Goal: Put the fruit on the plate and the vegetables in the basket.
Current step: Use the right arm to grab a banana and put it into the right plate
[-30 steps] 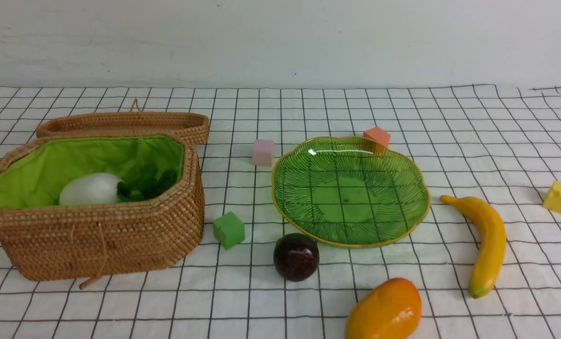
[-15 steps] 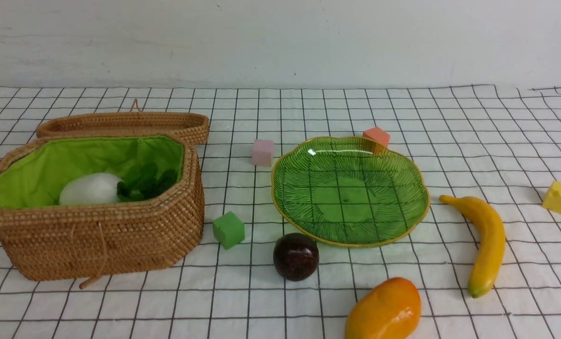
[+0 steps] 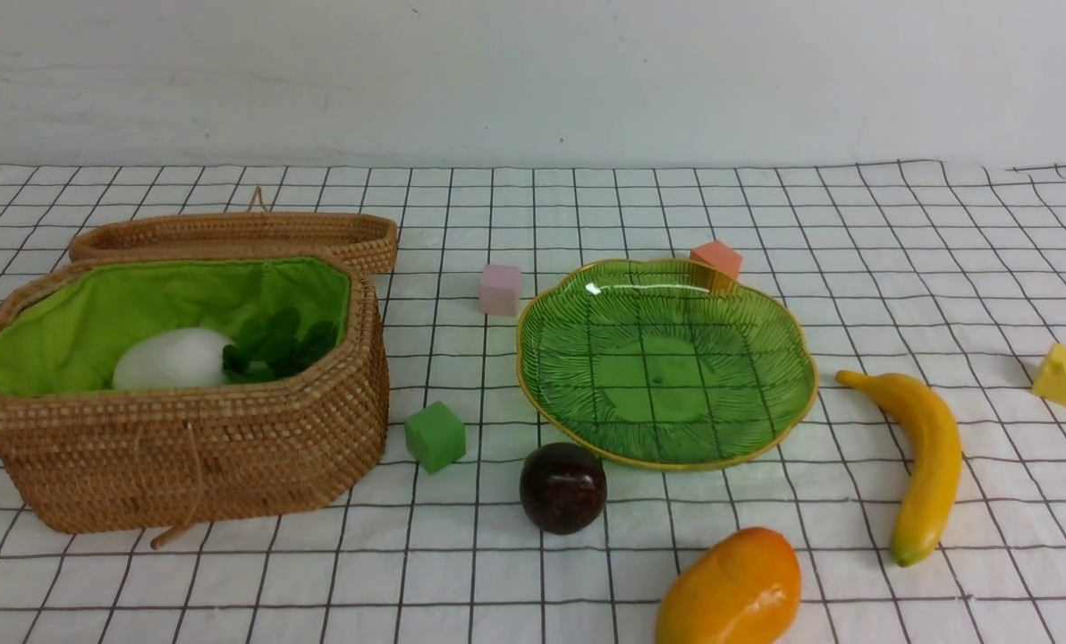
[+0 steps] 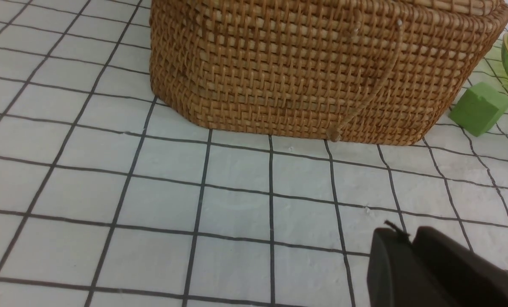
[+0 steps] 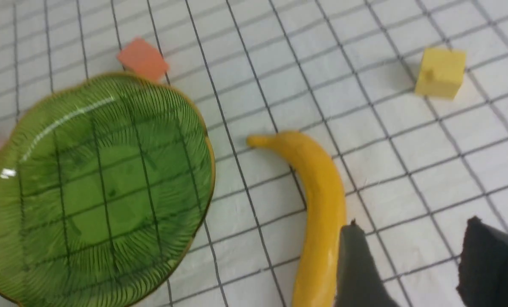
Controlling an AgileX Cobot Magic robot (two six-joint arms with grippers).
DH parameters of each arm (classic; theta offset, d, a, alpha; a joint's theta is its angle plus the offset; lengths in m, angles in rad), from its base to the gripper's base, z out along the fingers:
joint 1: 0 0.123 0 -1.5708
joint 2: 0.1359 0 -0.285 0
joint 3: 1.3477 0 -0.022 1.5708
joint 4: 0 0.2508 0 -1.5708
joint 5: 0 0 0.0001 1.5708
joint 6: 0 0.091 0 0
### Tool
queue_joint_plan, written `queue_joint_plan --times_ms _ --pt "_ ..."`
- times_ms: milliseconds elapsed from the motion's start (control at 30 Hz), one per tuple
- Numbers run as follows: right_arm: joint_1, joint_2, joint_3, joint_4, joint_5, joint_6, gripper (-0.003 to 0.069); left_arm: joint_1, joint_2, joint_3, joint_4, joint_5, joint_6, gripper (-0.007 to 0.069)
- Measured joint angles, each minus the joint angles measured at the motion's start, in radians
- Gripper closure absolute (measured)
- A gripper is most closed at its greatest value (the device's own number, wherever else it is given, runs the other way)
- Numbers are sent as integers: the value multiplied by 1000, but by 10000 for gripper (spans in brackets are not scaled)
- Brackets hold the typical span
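Observation:
The basket (image 3: 175,447) stands at the left, holding a white oval vegetable (image 3: 171,358) and dark green leaves (image 3: 278,347). The plate (image 3: 667,358) in the middle holds nothing. On the cloth around it lie the maroon fruit (image 3: 562,487), the mango (image 3: 730,590) and the banana (image 3: 922,456). My right gripper (image 5: 414,230) hovers open over bare cloth, one finger (image 5: 356,264) just beside the banana (image 5: 318,200), with the plate (image 5: 88,192) further off. My left gripper (image 4: 407,238) is shut on nothing, low over the cloth in front of the basket wall (image 4: 322,72).
The wicker lid (image 3: 238,234) lies behind the basket. Foam cubes are scattered about: pink (image 3: 500,289), orange (image 3: 716,259) behind the plate, green (image 3: 435,436) between basket and maroon fruit, yellow (image 3: 1065,376) far right. A white wall closes the back.
A dark sliver of my right arm has come into the front view at the right edge. The fruit, plate, basket and cubes have not moved.

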Motion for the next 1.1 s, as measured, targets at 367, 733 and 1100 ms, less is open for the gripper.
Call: queue_joint_plan --times_ms 367,733,1100 --pt "0 451 -63 62 -143 -39 132 0 0 0 0 0 0 546" --pt "0 701 -311 0 20 -134 332 0 0 0 0 0 0 534" --pt "45 555 -659 62 4 -286 330 0 0 0 0 0 0 526"
